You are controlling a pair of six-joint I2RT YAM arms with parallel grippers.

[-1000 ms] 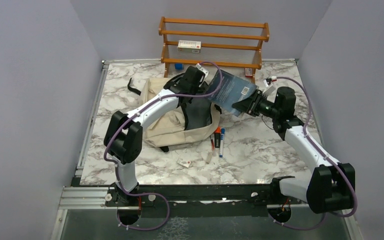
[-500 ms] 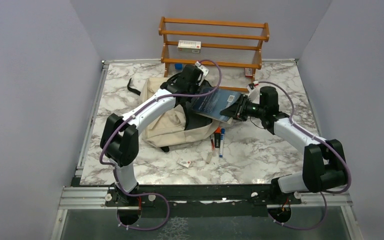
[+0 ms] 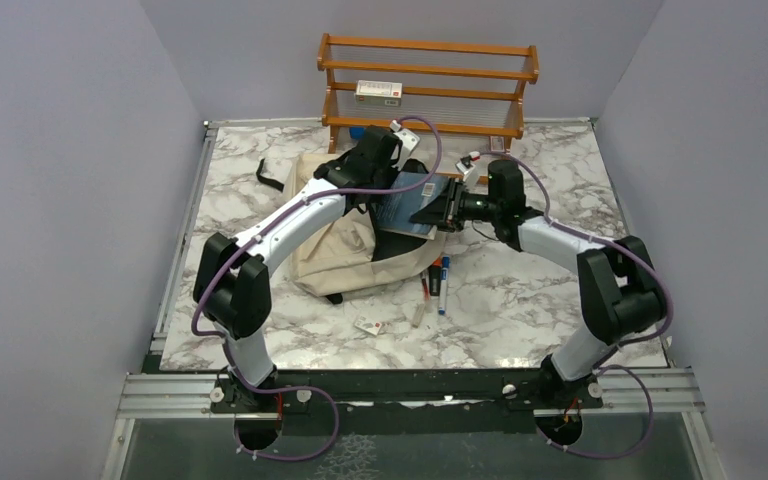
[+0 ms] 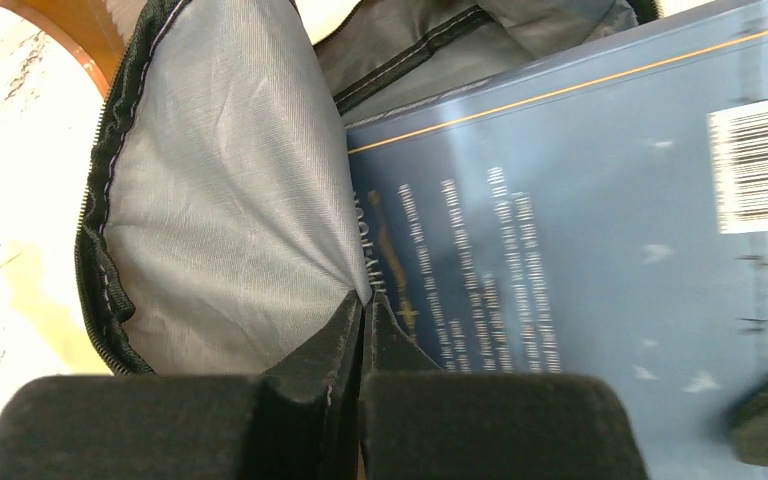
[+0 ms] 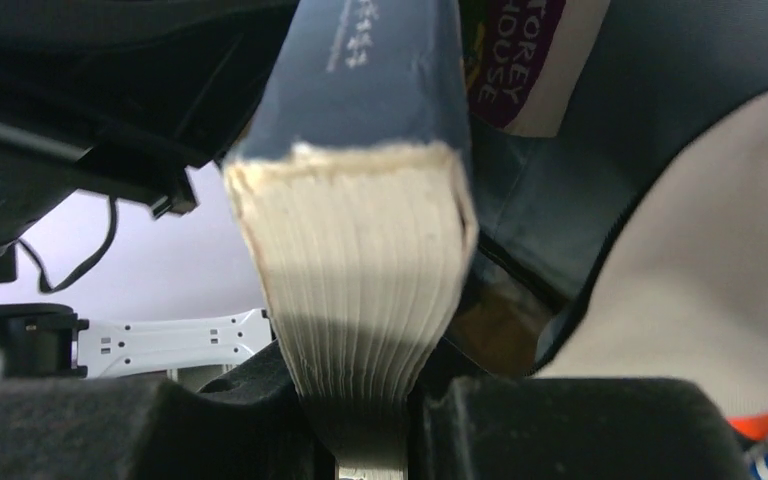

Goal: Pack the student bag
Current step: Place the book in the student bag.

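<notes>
Backpack fabric is the weak link here: the student bag [image 3: 335, 255] lies slumped on the marble table [image 3: 520, 300], left of centre, with its mouth turned toward the right arm. The left gripper [image 4: 361, 315] has its jaws pinched fully together on a fold of the grey lining, holding the opening up. To its right, a blue paperback [image 4: 580, 220] enters the mouth at a slant. Its near end is clamped by the right gripper [image 5: 370, 440], whose jaws stand narrow around the page block. If the thin lining slips from that pinch, the mouth would likely collapse onto the book. A corner could also snag the zipper edge [image 4: 95, 200], or the book could pivot in its end grip and drop near the markers [image 3: 438, 278].
</notes>
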